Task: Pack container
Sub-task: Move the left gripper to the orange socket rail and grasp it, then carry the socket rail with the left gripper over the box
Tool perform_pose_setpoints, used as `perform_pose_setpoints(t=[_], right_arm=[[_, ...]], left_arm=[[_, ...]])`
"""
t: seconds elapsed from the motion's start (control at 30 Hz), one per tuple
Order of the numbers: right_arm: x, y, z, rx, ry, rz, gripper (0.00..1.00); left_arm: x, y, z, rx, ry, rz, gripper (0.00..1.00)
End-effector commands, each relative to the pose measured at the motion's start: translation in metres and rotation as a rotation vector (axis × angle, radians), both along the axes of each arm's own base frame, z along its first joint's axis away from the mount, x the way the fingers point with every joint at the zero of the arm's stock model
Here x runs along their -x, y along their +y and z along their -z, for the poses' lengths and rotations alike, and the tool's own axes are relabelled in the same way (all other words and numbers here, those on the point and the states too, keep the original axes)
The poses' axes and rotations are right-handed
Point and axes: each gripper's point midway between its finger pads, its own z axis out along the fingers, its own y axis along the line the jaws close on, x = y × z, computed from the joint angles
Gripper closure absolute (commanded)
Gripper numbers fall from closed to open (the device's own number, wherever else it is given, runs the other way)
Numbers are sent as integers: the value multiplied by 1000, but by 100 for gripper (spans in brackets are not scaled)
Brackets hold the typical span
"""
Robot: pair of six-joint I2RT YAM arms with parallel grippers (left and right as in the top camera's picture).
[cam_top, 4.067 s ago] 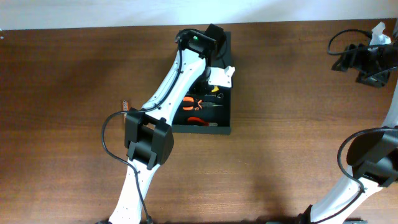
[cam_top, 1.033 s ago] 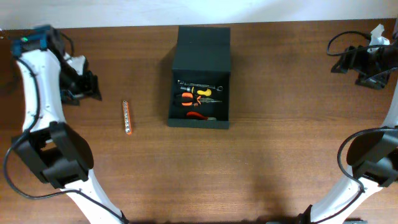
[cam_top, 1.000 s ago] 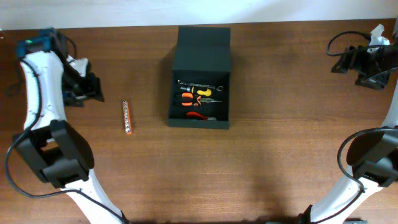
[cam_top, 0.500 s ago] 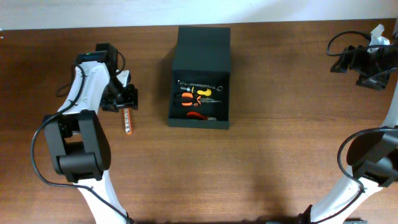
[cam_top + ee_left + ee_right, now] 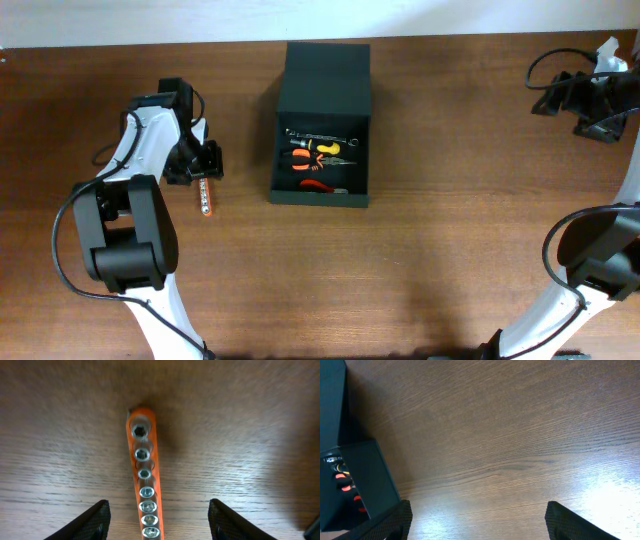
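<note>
The black container [image 5: 322, 100] stands open at the table's middle back, its lid laid flat behind it. Inside lie a wrench [image 5: 318, 135] and orange-handled pliers [image 5: 315, 165]. The container also shows at the left edge of the right wrist view [image 5: 350, 475]. An orange socket rail [image 5: 204, 192] lies on the table to the container's left. My left gripper [image 5: 203, 166] is open right over the rail's upper end. In the left wrist view the rail [image 5: 144, 480] runs between the two open fingers [image 5: 159, 522] without touching them. My right gripper [image 5: 592, 108] is open and empty at the far right back.
The table's back edge and a pale wall run just behind the container. A cable loops by the right arm [image 5: 545, 75]. The right wrist view shows bare wood [image 5: 510, 450] between its fingers.
Since four seconds ago my left arm left the container and swung far left. In the last second it came back right and now sits over the socket rail. The right arm has not moved.
</note>
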Motion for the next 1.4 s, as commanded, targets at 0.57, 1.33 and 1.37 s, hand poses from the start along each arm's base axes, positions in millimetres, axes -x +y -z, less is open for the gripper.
perform_pose_setpoints(t=[0.57, 1.33, 1.37], right_arm=[[0, 1, 2, -15, 2, 0, 15], [2, 2, 2, -19, 12, 0, 15], [2, 2, 2, -19, 12, 0, 15]], left_arm=[[24, 5, 41, -27, 43, -17, 58], [-12, 8, -20, -32, -41, 86, 98], [-18, 8, -31, -34, -59, 109, 98]])
